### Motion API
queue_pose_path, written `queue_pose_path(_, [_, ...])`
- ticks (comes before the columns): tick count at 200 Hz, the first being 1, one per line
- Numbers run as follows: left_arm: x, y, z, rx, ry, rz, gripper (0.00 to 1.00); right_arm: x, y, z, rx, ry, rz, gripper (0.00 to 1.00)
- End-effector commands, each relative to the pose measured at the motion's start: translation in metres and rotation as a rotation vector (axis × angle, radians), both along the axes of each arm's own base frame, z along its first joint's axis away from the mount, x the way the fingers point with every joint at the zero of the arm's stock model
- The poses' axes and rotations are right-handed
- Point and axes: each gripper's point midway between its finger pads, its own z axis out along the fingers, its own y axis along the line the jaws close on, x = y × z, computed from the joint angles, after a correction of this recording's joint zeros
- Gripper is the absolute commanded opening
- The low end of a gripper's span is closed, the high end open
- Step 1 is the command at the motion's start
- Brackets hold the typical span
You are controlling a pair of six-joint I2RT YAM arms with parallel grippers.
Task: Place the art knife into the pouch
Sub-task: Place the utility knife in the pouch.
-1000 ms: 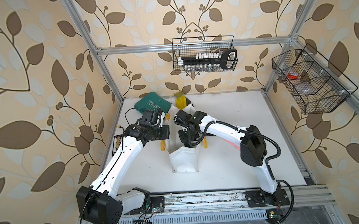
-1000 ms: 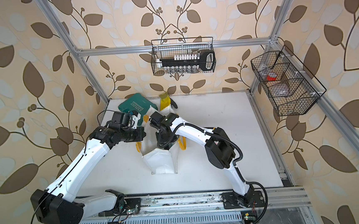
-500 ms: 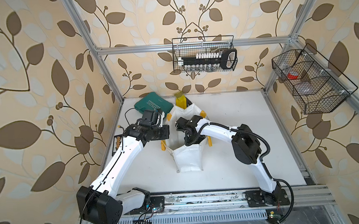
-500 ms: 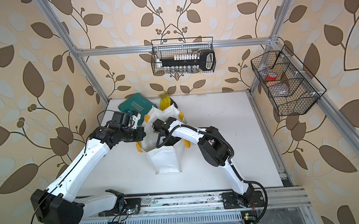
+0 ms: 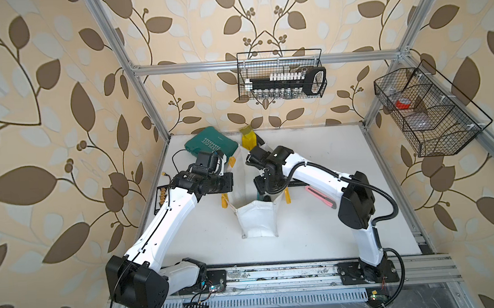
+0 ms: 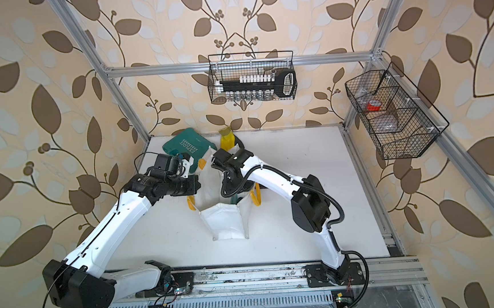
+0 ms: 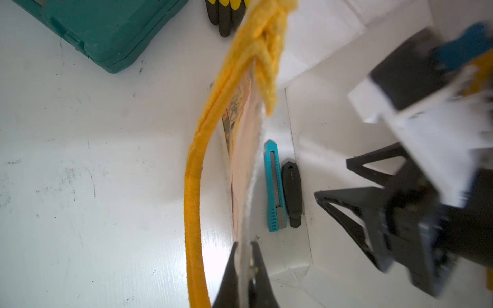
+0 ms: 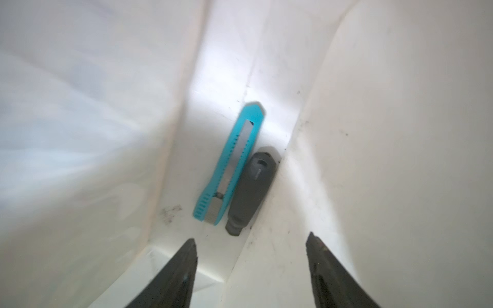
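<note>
Grippers: right gripper (image 8: 251, 236) is down inside the pouch (image 5: 258, 222), jaws spread, nothing between them. left gripper (image 7: 244, 244) is clenched on the pouch's top edge and holds the mouth wide. The yellow handle (image 7: 193, 186) hangs just beside it.

On the counter (image 5: 320, 238), the pouch stands upright between the two arms. The green tool case (image 5: 209, 144) sits behind it near the back wall, not involved. A pink cutter (image 5: 320, 196) lies on the counter outside the pouch, near the right arm.

On the pouch floor: the teal art knife (image 8: 234, 160) lies flat, touching a dark grey tool (image 8: 253, 186) that runs alongside it against the side wall.

My read: the drop step looks done. The knife is in and the right gripper is clear of it.

Next move: lift the right arm straight up out of the mouth, keeping the open jaws off the fabric walls. Only then should the left let go of the rim.

Risk: the pouch is soft, so a snag on the way out could tip it over.
</note>
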Motion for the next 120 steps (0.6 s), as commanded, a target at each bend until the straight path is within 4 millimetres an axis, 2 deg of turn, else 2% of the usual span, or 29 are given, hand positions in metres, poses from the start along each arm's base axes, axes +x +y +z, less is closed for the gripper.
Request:
queue_pose_path(1, [0.007, 0.003, 0.011, -0.002, -0.052, 0.003, 0.0, -0.001, 0.017, 0.069, 0.206, -0.089, 0.039, 0.71])
queue_pose_path(16, [0.007, 0.003, 0.011, -0.001, -0.053, 0.005, 0.0, 0.003, 0.009, 0.106, 0.269, -0.158, 0.019, 0.72])
queue_pose_path(34, [0.007, 0.003, 0.01, 0.001, -0.052, 0.002, 0.0, 0.008, -0.016, 0.146, 0.321, -0.246, -0.039, 0.75])
queue_pose_path(49, [0.006, 0.002, 0.01, 0.0, -0.051, 0.001, 0.0, 0.011, -0.047, 0.166, 0.335, -0.302, -0.103, 0.76])
queue_pose_path(53, [0.006, 0.002, 0.01, -0.001, -0.05, 0.002, 0.0, 0.009, -0.052, 0.168, 0.331, -0.312, -0.11, 0.77])
queue_pose_path(61, [0.006, 0.002, 0.01, -0.001, -0.051, 0.001, 0.0, 0.016, -0.078, 0.169, 0.319, -0.33, -0.164, 0.77])
queue_pose_path(73, [0.006, 0.002, 0.011, -0.004, -0.053, 0.0, 0.0, 0.02, -0.11, 0.157, 0.303, -0.314, -0.228, 0.77])
queue_pose_path(85, [0.006, 0.002, 0.01, -0.003, -0.051, 0.0, 0.0, 0.023, -0.142, 0.135, 0.282, -0.283, -0.284, 0.77])
queue_pose_path(103, [0.006, 0.002, 0.012, -0.005, -0.057, -0.003, 0.0, 0.023, -0.191, 0.085, 0.205, -0.19, -0.37, 0.77])
queue_pose_path(120, [0.006, 0.002, 0.013, -0.004, -0.059, 0.0, 0.0, 0.018, -0.219, 0.042, 0.134, -0.108, -0.397, 0.77])
